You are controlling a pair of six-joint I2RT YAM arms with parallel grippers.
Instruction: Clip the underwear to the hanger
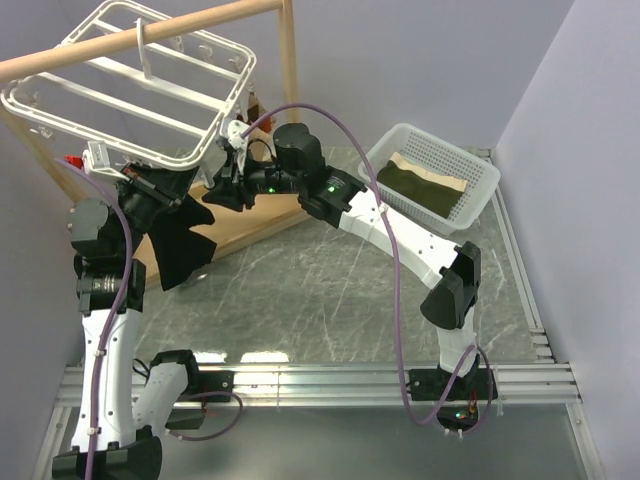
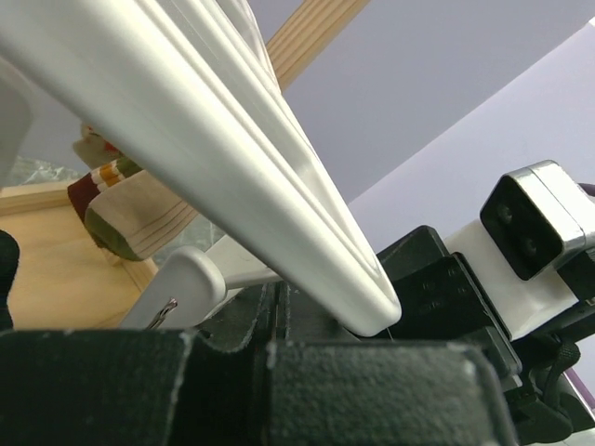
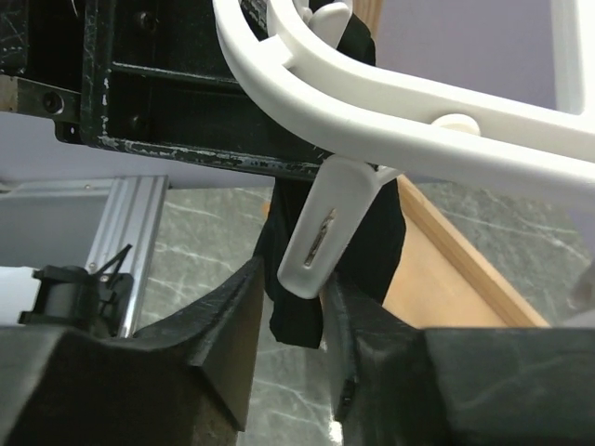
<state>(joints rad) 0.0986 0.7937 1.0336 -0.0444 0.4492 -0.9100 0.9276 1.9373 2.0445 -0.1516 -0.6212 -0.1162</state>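
The white hanger [image 1: 150,90] hangs from the pole at the upper left. The black underwear [image 1: 180,245] hangs below its near corner from my left gripper [image 1: 160,190], which is shut on the fabric. In the left wrist view that gripper [image 2: 271,334] sits just under a rack bar [image 2: 232,158], beside a white clip [image 2: 186,283]. My right gripper [image 1: 228,185] reaches the same corner from the right. In the right wrist view it [image 3: 290,307] is open, its fingers on either side of the dangling clip [image 3: 325,228], with the underwear [image 3: 372,242] right behind and the rack frame [image 3: 446,139] above.
A wooden pole [image 1: 150,35] and its stand base [image 1: 260,220] carry the rack. A white mesh basket [image 1: 480,190] at the back right holds an olive-and-tan folded cloth [image 1: 425,180]. A small brown striped garment [image 2: 112,209] hangs by the stand.
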